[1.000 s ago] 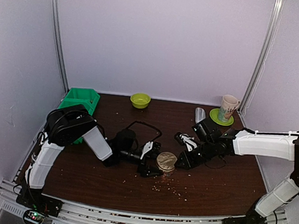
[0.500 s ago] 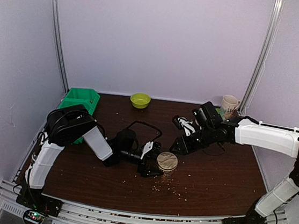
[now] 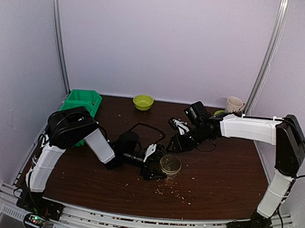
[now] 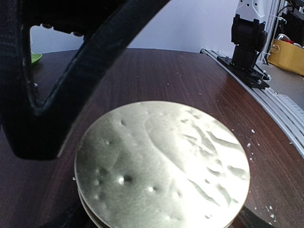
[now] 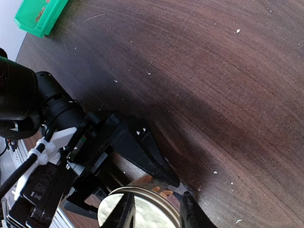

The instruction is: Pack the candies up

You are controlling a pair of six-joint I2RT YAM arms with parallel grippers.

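Note:
A glass jar (image 3: 170, 164) with a dimpled metal lid (image 4: 161, 166) stands mid-table. Orange candies (image 5: 159, 190) show through its glass wall under the lid's rim. My left gripper (image 3: 160, 170) is shut on the jar from the left; one of its black fingers (image 5: 147, 152) lies along the glass. My right gripper (image 3: 172, 145) hangs just behind the jar and apart from it. In the right wrist view its jaws (image 5: 156, 213) stand slightly open with nothing between them, and the lid shows below.
A green bin (image 3: 82, 101) sits at the back left, a yellow-green bowl (image 3: 143, 101) at the back middle, and a mug (image 3: 234, 104) at the back right. Pale crumbs (image 3: 174, 191) lie in front of the jar. A black cable (image 3: 145, 127) loops behind the left gripper.
My right gripper has come off the jar's lid, moved back and to the left, and opened a little. The left gripper and the jar have stayed put.

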